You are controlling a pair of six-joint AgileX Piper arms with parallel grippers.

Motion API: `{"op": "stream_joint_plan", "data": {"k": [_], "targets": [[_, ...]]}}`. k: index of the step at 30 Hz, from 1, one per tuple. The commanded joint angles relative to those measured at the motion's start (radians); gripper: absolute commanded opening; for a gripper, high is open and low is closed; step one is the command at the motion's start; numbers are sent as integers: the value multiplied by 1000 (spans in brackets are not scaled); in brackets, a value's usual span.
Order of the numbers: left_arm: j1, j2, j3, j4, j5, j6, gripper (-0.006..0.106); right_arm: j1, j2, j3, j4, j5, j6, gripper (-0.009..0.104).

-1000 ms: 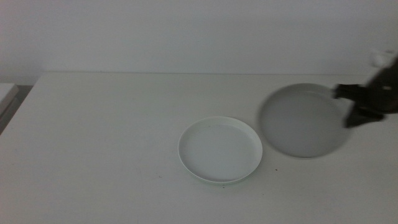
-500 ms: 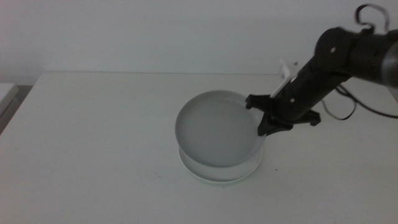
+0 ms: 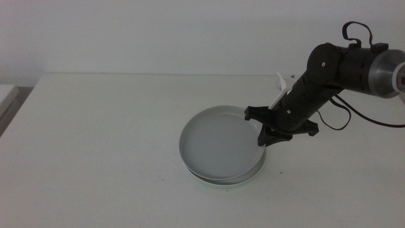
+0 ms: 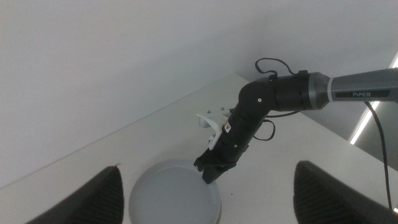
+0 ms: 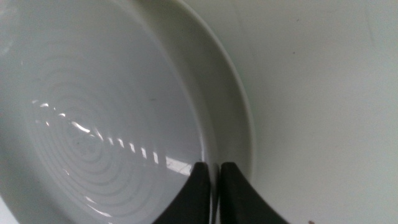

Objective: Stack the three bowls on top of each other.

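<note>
The grey bowl (image 3: 218, 145) lies tilted on the white bowl (image 3: 257, 168) in the middle of the table. A thin pale mint green edge (image 3: 218, 184) shows under the white one. My right gripper (image 3: 262, 136) is shut on the grey bowl's right rim; the right wrist view shows the grey bowl (image 5: 93, 124) with its rim pinched between the jaws. My left gripper (image 4: 209, 165) is open and empty, high above the table and out of the middle view. From there I see the grey bowl (image 4: 174, 199) and the right gripper (image 4: 208, 176).
The white table (image 3: 95, 139) ends at a pale wall at the back. A small white part (image 3: 280, 88) juts from the right arm's wrist. A cable (image 3: 345, 117) hangs under that arm.
My right gripper has carried the grey bowl from the table's right side to over the white bowl, and has then lowered it onto that bowl.
</note>
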State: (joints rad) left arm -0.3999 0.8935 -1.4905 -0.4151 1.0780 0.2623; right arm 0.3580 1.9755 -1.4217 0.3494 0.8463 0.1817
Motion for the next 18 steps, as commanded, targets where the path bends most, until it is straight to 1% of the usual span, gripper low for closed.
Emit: {"op": "stream_joint_plan", "data": {"k": [1, 3, 4, 8, 9, 11, 12, 13, 15, 18], "targets": [[0, -3, 3, -1, -10, -4, 94, 0, -4, -6, -19, -5, 2, 8], [0, -3, 3, -1, -10, -4, 94, 0, -4, -6, -31, -4, 2, 17], [0, -3, 3, -1, -10, -4, 94, 0, -4, -6, -32, -1, 2, 24], [0, -3, 3, -1, -10, -4, 94, 0, -15, -6, -32, 5, -32, 62], [0, -3, 3, -1, -10, -4, 94, 0, -24, -6, -39, 11, -47, 69], [0, -3, 3, -1, -12, -4, 94, -9, -62, -6, -81, 39, -60, 86], [0, -3, 3, -1, -12, -4, 94, -19, -82, -6, -100, 52, -60, 91], [0, -3, 3, -1, -12, -4, 94, -33, -119, -6, -128, 69, -60, 93], [0, -3, 3, -1, -12, -4, 94, -70, -187, -6, -168, 99, -60, 93], [0, -3, 3, -1, -12, -4, 94, -131, -318, -6, -203, 116, -65, 93]]}}
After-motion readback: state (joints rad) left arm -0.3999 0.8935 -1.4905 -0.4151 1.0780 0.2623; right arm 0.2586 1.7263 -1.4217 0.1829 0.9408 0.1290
